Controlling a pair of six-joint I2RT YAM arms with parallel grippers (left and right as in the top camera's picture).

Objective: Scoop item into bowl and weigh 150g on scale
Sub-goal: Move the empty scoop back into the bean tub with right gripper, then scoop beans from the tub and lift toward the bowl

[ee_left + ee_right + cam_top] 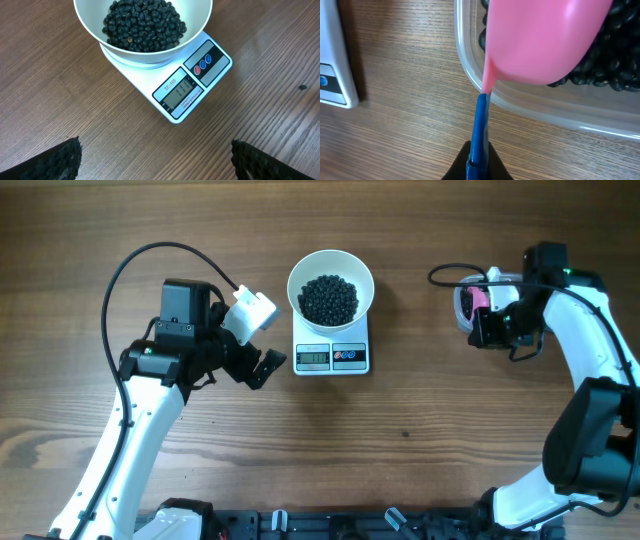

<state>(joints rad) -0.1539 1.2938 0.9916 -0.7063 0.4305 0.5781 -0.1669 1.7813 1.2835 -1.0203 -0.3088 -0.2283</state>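
Left arm: reaches in from the lower left, wrist angled toward table centre. Left gripper: jaws spread wide. Right arm: arched in from the lower right. Right gripper: clamped on a blue scoop handle.

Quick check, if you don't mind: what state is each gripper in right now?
Left gripper: open, holding nothing.
Right gripper: shut on the blue handle of the pink scoop.

Bright, even light across my feeds.
Soft shadow under the bowl; pink scoop blurs, too close, in right wrist view.
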